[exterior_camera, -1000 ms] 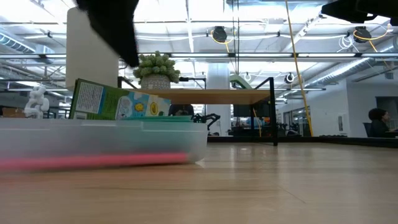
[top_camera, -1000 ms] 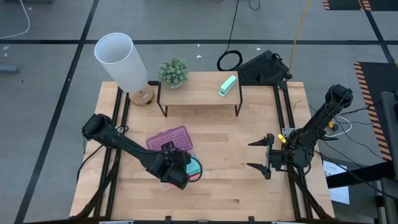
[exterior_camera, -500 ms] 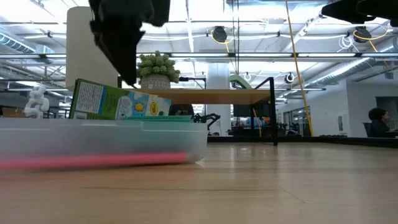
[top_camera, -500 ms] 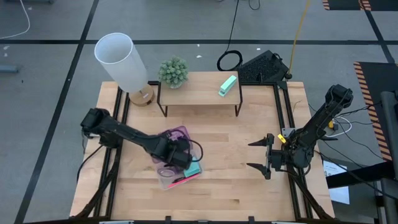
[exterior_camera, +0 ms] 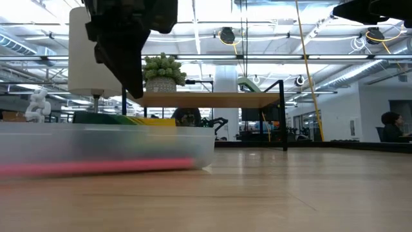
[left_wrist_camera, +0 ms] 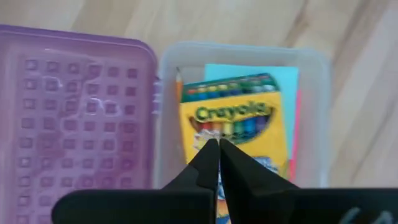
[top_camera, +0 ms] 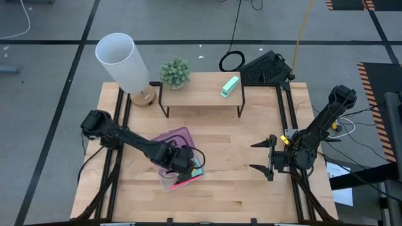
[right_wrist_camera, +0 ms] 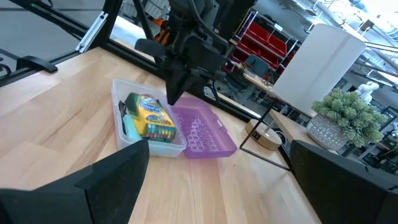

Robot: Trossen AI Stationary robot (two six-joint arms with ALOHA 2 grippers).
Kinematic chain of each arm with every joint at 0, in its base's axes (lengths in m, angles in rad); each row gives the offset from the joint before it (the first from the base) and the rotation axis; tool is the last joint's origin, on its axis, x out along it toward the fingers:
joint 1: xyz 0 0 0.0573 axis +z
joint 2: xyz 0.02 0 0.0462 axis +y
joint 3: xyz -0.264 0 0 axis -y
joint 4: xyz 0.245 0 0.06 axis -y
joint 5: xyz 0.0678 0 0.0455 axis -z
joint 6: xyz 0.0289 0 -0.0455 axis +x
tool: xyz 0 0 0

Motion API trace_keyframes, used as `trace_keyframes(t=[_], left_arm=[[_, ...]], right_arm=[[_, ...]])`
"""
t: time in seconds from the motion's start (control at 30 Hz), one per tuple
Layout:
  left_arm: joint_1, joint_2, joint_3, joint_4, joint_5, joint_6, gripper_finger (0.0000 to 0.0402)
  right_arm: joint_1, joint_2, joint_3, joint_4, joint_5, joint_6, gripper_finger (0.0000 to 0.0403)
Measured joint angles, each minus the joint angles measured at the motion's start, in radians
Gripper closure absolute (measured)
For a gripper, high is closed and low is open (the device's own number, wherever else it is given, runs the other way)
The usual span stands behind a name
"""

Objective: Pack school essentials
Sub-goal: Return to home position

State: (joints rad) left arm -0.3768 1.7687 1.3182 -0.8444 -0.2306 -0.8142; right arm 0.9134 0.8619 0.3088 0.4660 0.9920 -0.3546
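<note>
The crayon box (left_wrist_camera: 233,127) lies flat inside the clear case (left_wrist_camera: 311,112), leaving room for more. The left gripper (left_wrist_camera: 217,152) hovers above, fingers closed and empty; the right gripper (top_camera: 262,157) waits open above the bench (top_camera: 226,182).

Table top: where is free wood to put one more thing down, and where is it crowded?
Bare wood lies between the clear case and the right end effector, and along the table front edge. The small shelf is bare between the plant and the mint-green block. It is crowded around the case, where the left end effector hovers shut over the crayon box.
</note>
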Motion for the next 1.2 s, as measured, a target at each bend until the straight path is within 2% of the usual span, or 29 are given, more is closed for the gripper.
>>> trace_keyframes(t=[0.37,0.57,0.7,0.9,1.07,1.2], left_arm=[[-0.027,0.000,0.000,0.078,-0.011,0.005,0.0383],[-0.052,-0.025,0.000,0.114,-0.136,0.054,0.0383],[-0.051,-0.100,0.000,0.163,-0.211,0.164,0.0382],[-0.048,-0.250,0.000,0.276,-0.326,0.453,0.0383],[-0.042,-0.335,0.000,0.389,-0.331,0.692,0.0382],[-0.040,-0.350,0.000,0.434,-0.330,0.788,0.0383]], right_arm=[[0.000,0.000,0.000,0.000,0.000,0.017,0.0016],[-0.003,0.000,0.000,0.010,0.001,0.052,0.0016],[-0.004,0.000,-0.001,0.097,0.001,0.028,0.0024],[-0.004,-0.010,-0.001,0.276,0.005,-0.111,0.0071],[-0.004,-0.051,-0.001,0.314,0.061,-0.196,0.0132],[-0.004,-0.091,-0.001,0.314,0.061,-0.215,0.0193]])
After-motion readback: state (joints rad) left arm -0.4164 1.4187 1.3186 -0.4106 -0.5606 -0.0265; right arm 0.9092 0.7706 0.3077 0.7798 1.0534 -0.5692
